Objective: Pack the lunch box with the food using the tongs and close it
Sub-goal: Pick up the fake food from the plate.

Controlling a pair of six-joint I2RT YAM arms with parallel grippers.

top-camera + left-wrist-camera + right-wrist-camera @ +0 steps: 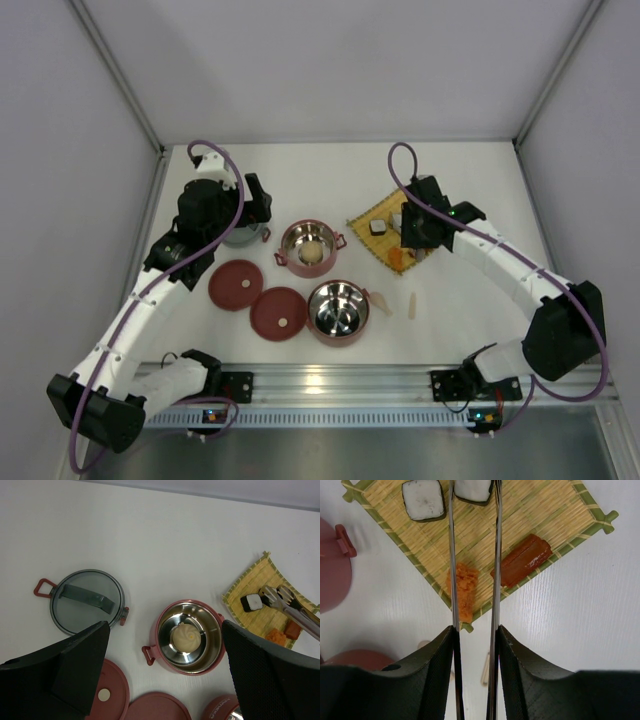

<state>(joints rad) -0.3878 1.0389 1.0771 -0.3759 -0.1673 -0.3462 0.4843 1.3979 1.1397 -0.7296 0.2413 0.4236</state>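
Observation:
One maroon lunch box bowl (308, 247) holds a pale round piece (186, 636); a second steel-lined bowl (338, 310) is bare inside. Two flat maroon lids (236, 284) (279, 313) lie to their left. My right gripper (475, 632) is shut on the tongs (451, 555), whose two arms reach over the yellow mat (545, 510) and flank a black-wrapped roll (472, 490) at its sides. Another roll (423, 499) and two orange slabs (463, 587) (522, 560) lie on the mat. My left gripper (165, 630) hangs open left of the filled bowl, holding nothing.
A grey see-through lid (87, 601) with a handle lies left of the filled bowl. A small beige spoon (383, 303) and stick (410, 303) lie right of the bare bowl. Enclosure walls stand on three sides.

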